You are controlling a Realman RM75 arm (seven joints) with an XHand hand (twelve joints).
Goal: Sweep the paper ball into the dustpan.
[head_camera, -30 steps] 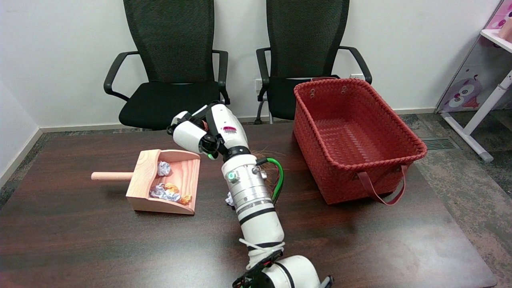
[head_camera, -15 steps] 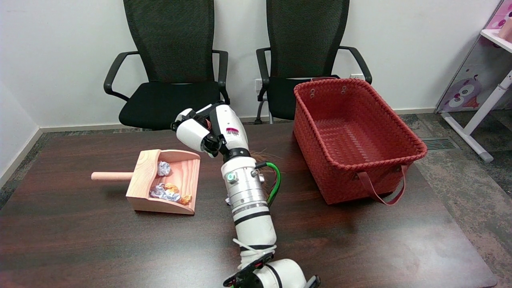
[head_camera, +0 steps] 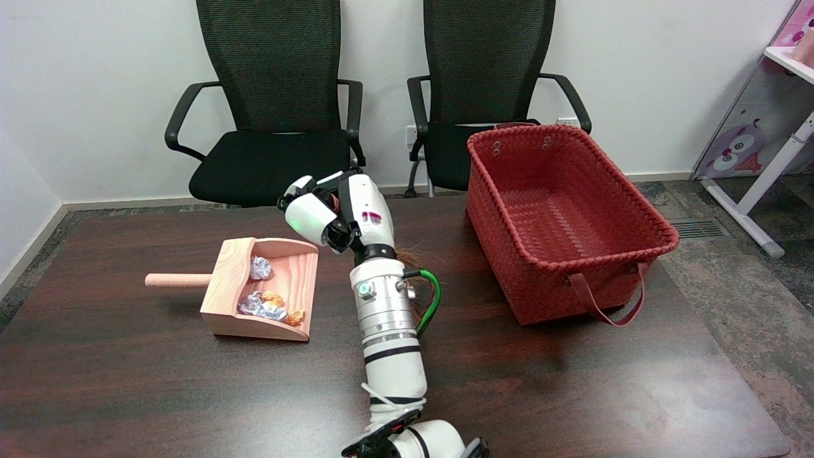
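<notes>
So the right hand [head_camera: 332, 213] sits just off the far right corner of the wooden dustpan [head_camera: 224, 310], roughly mid-table and toward the far edge. Its fingers are curled in tight. Brown bristles of a brush [head_camera: 412, 256] poke out on the right side of the wrist, so I'd say it's gripping the brush handle, though the handle itself is buried in the hand.

The dustpan is on the left half of the table [head_camera: 127, 388], long axis running left to right. Its handle [head_camera: 175, 280] points at the left edge and its open mouth faces the right edge, straight at the arm. There's already a little heap of crumpled paper balls [head_camera: 262, 308] against its back wall.

I can't spot any loose ball on the table. If one's left, my guess is it's tucked behind the forearm, which crosses the wood just right of the pan's mouth. That's what the next move hangs on: the bristles are on the right of the wrist, the mouth is to the left, so anything between them needs a leftward stroke toward the left edge.

The red woven basket [head_camera: 636, 213] by the right edge is well clear of all this.

Writing: there's a small pinkish-red label on the back of the hand, too small to read. Nothing else legible.
</notes>
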